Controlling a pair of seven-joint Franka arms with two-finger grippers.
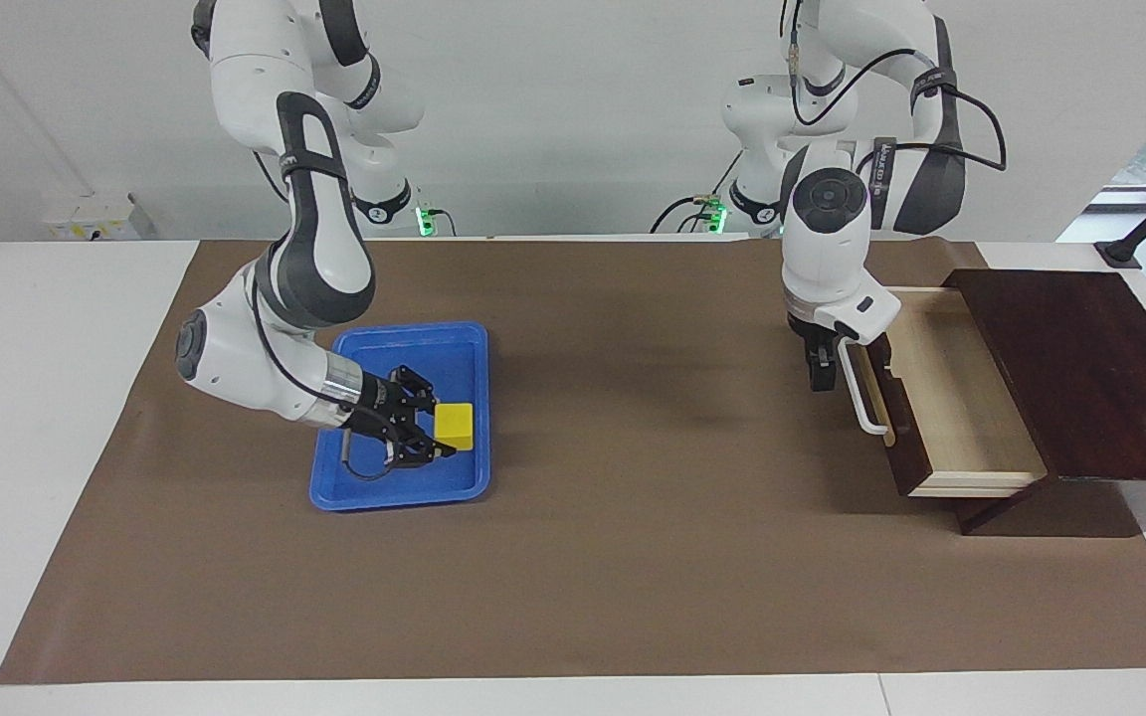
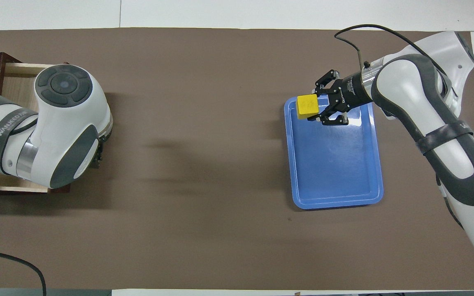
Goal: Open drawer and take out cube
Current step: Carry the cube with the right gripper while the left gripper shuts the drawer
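Observation:
The yellow cube [image 1: 455, 426] [image 2: 307, 106] hangs low over the blue tray's corner, and my right gripper [image 1: 444, 431] [image 2: 312, 107] is shut on it from the side. The dark wooden drawer [image 1: 941, 398] [image 2: 15, 82] stands pulled open, its pale inside bare. My left gripper [image 1: 818, 374] points down, open, just in front of the drawer's white handle [image 1: 861, 393]. I cannot tell if it touches the handle. In the overhead view the left arm's own body covers most of this gripper.
The blue tray [image 1: 374, 492] [image 2: 335, 172] lies on the brown mat [image 1: 633, 557] toward the right arm's end. The dark wooden box [image 1: 1090, 368] that holds the drawer sits at the left arm's end.

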